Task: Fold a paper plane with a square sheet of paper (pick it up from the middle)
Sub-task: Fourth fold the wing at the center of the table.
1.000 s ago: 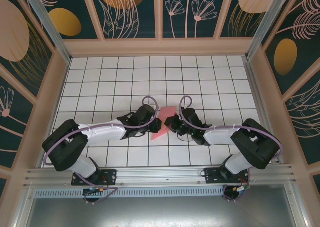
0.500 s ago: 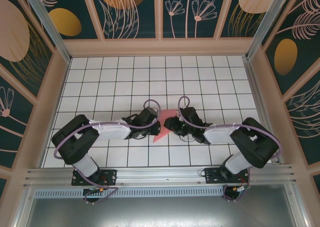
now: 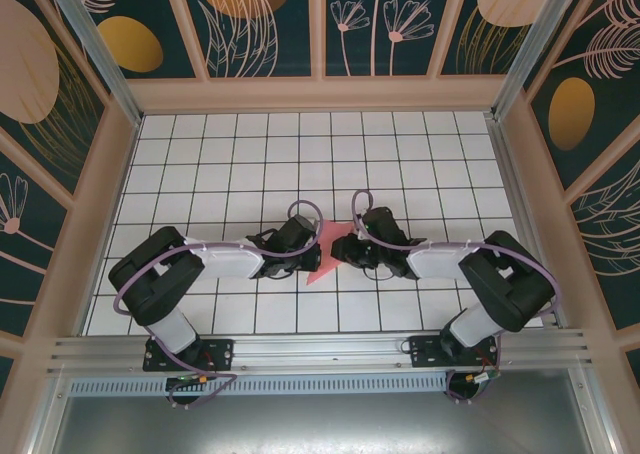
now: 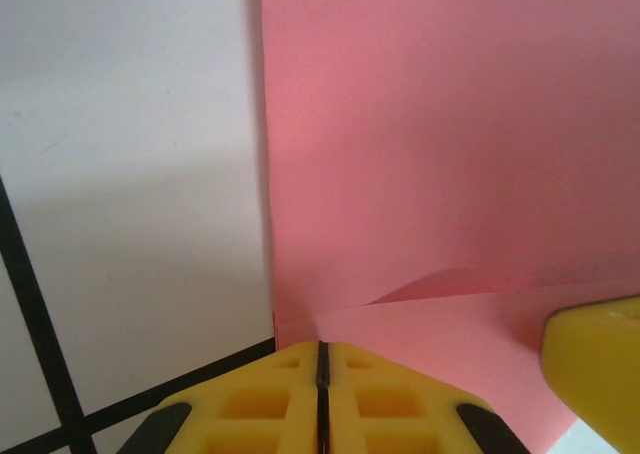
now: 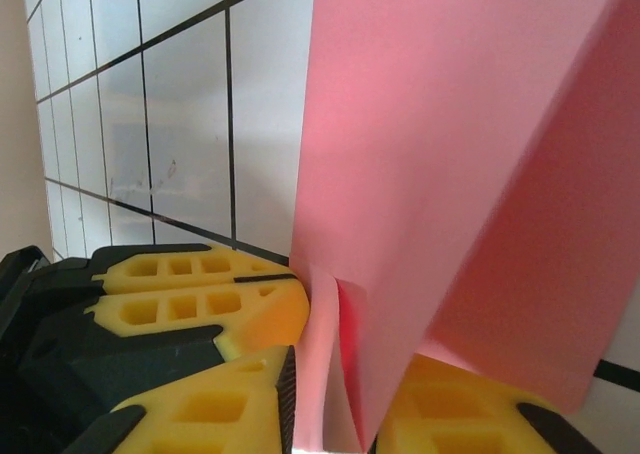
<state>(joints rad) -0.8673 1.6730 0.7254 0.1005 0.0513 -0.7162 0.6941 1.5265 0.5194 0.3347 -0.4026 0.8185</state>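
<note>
left arm (image 3: 220, 262): the forearm reaches rightward over the near rows of the counter (image 3: 250, 164). The elbow sits further right than a second ago, closer to the centre.
left end effector (image 3: 306, 254): clenched. Its two yellow fingers (image 4: 270, 404) lie flush along one seam, pinching the lower left edge of the square sheet of paper (image 3: 322, 267). It has come down a little over the last second.
square sheet of paper: pink-red and folded, held up off the counter between the two end effectors, over the middle of the near tiles. In the left wrist view a crease runs across it. In the right wrist view it stands as a tall flap with a small doubled fold at its foot. From above it looks narrower than a second ago. Then a broad slanted patch lay open between the arms; now it is a pointed sliver with a small upper corner.
right end effector (image 3: 340, 248): its fingers stand a little apart with the doubled fold between them. The finger (image 5: 210, 404) at the lower left of the right wrist view touches the fold. The other is partly covered by the flap, so I cannot tell whether they clamp it. One finger (image 4: 598, 366) shows over the paper at the lower right of the left wrist view.
right arm (image 3: 440, 262): the forearm lies more level across the tiles than a second ago, with the elbow drawn in leftward.
</note>
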